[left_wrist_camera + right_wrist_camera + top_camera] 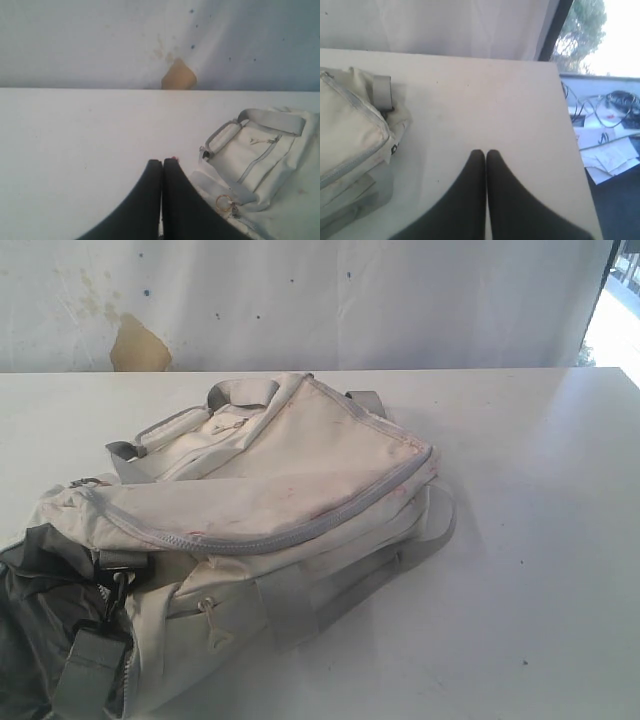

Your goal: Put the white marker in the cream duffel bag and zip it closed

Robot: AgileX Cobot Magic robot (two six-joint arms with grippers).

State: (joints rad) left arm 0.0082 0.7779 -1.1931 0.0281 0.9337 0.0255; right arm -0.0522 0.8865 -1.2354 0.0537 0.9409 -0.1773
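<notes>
The left hand [161, 162] has its fingers pressed together and holds nothing. It stands just beside the end of the bag [290, 490] that carries a small metal ring [222, 201]. The right hand [485, 152] is likewise closed and empty, off the bag's opposite end with bare counter [540, 540] between. On that showing, the left hand is judged the nearer.

The bag lies slumped on the counter, its long axis running from the ringed end toward the right hand's end. The grey zipper [250, 540] follows that axis and appears meshed along all that shows. A dark grey cloth [40, 610] touches the bag at the ringed end.

The marker is not visible in any view. Whether it is inside the bag, under it or elsewhere cannot be told. Neither hand shows in the exterior view. A reddish speck at the left hand's tip is too small to identify.
</notes>
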